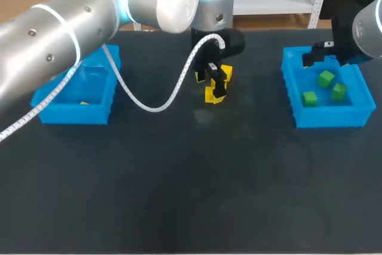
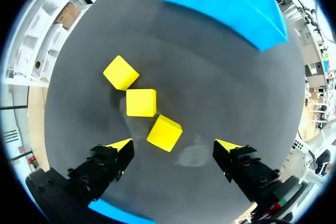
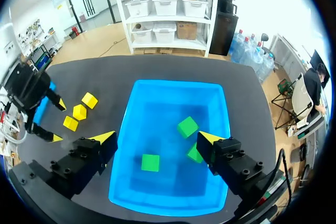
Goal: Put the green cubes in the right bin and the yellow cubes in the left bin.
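Left wrist view gives you the left fingers spread wide above the bench. Three yellow cubes lie there close together in a diagonal row. The nearest cube sits between the two tips, touched by neither, and the other two lie ahead of it. Over at the right bin your right fingers are spread as well, holding nothing, above three green cubes lying inside. From the head view, the left bin shows a bit of yellow inside.
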